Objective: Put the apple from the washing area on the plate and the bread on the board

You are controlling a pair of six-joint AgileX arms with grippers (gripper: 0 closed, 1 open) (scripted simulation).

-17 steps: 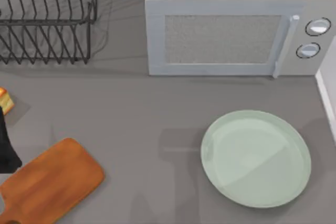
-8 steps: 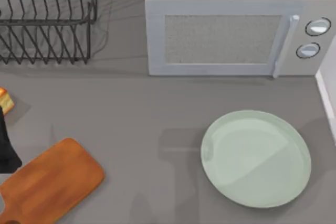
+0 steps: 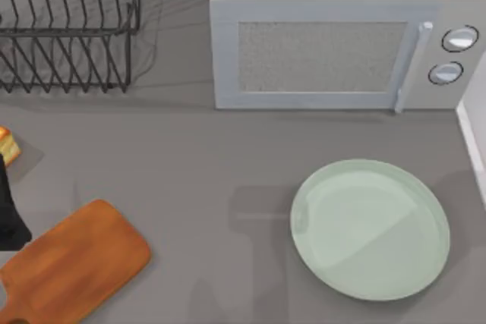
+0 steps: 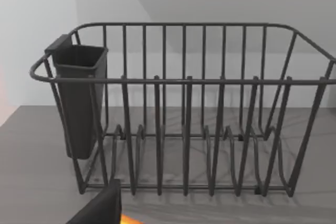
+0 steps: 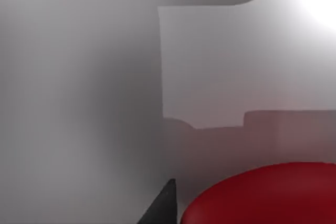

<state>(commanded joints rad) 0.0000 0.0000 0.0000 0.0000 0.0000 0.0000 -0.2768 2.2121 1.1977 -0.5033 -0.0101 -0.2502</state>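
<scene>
Top view, plate: the plate (image 3: 370,229) is a large round pale mint-green disc with a shallow raised rim, bare, lying at about 4 o'clock on the table (image 3: 228,157), in front of the microwave (image 3: 342,51).
Top view, board: the board (image 3: 72,267) is orange-brown wood with rounded corners and streaked grain, set at a slant at about 8 o'clock, nothing on it.
Top view, bread: the bread (image 3: 7,144) is a sliver of orange-brown top with a pale tan side at the 9 o'clock edge, apart from the board and beyond its far corner.
Top view, left arm: a black part of the left arm (image 3: 9,214) stands at the left edge between bread and board.
Top view, rack: the dish rack (image 3: 68,28) of dark wire sits at 10 o'clock.
Left wrist view, rack: the dish rack faces the camera, empty slots, a dark cutlery cup (image 4: 79,100) hung on one end.
Left wrist view, left gripper: one dark fingertip (image 4: 102,208) shows with an orange glint of bread just beside it; whether the claw is wide or narrow I cannot tell.
Right wrist view, apple: the apple (image 5: 268,195) is glossy deep red and rounded, very close to the camera, against pale grey walls.
Right wrist view, right gripper: one dark fingertip (image 5: 163,208) lies just beside the apple; whether it holds the fruit I cannot tell.
Change from half a second ago: in the top view the plate, board, bread and arm all lie as they did.
</scene>
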